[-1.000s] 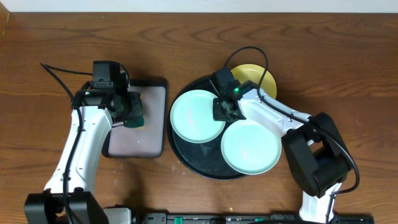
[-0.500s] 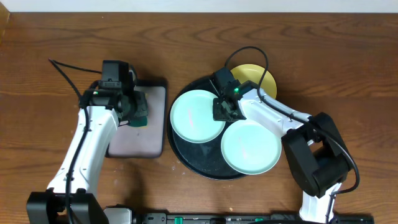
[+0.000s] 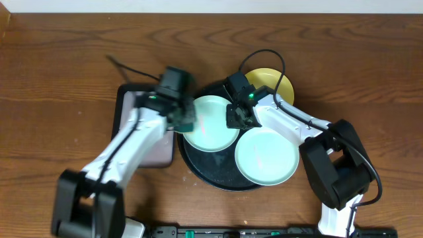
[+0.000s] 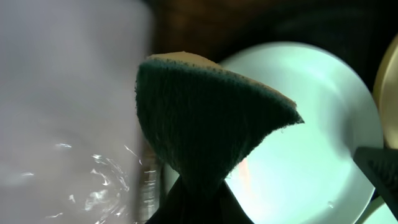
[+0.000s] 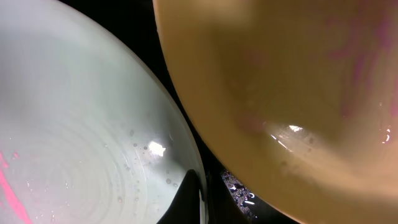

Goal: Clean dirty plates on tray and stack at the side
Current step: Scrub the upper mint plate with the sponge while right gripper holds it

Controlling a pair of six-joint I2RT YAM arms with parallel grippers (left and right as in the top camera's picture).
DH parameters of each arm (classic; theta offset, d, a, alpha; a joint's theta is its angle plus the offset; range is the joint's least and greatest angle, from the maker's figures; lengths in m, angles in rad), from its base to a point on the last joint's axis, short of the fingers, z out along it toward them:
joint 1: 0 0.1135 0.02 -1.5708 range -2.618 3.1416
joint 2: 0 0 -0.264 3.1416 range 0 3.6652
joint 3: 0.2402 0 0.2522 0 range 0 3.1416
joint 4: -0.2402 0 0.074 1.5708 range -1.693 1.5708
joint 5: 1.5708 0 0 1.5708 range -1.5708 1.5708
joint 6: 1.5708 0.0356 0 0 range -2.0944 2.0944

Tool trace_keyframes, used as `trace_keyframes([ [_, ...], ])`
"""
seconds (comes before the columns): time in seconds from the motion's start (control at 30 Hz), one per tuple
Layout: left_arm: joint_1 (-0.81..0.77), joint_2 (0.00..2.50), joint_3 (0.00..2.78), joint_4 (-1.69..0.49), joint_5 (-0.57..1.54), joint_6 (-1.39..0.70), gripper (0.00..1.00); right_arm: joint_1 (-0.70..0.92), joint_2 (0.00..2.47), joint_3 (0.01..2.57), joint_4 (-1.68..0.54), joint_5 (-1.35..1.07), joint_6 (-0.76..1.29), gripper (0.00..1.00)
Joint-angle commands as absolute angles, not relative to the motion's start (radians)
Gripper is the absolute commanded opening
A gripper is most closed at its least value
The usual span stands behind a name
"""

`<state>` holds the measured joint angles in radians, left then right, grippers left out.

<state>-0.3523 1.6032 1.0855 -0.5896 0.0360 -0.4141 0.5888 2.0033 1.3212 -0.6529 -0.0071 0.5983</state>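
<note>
Three plates: all of them lay on or over the black tray as I watched from my remote station, and none was stacked at the side yet.
Nearest plate: the near mint plate sat at the tray's near right, with nothing touching it.
Left gripper: the left gripper was clamped on a dark green sponge, pinched at its base.
What changed: a second earlier the sponge hung over the grey tray. It had swung right and hung over the left edge of the second mint plate.
Dirt: a pink streak showed on that plate.
Right gripper: the right gripper had stayed at that plate's right rim. One finger lay at the rim, but I could not tell whether it pinched.
Farthest plate: the yellow plate overhung the tray's far right rim.
Meaning: I judged that wiping of the first plate was about to begin. Whether the sponge touched the plate was unclear.
</note>
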Motion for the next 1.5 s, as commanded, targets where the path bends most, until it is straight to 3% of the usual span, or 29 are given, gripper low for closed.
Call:
trace_keyframes([
  [0.0, -0.426, 1.676, 1.104, -0.564, -0.044, -0.512, 0.07, 0.604, 2.016, 1.332, -0.639, 0.002, 0.595, 0.01],
  [0.83, -0.538, 1.824, 1.104, -0.311, -0.066, -0.524, 0.07, 0.604, 2.016, 1.332, -0.639, -0.004, 0.594, 0.01],
  [1.17, -0.525, 1.824, 1.103, -0.533, -0.206, -0.559, 0.07, 0.604, 2.016, 1.332, -0.64, -0.004, 0.594, 0.01],
  [1.3, -0.524, 1.823, 1.103, -0.599, -0.152, -0.559, 0.08, 0.616, 2.016, 1.332, -0.634, -0.003, 0.594, 0.01],
  [1.47, -0.524, 1.823, 1.104, -0.593, 0.105, -0.548, 0.08, 0.617, 2.016, 1.332, -0.632, -0.001, 0.594, 0.01],
])
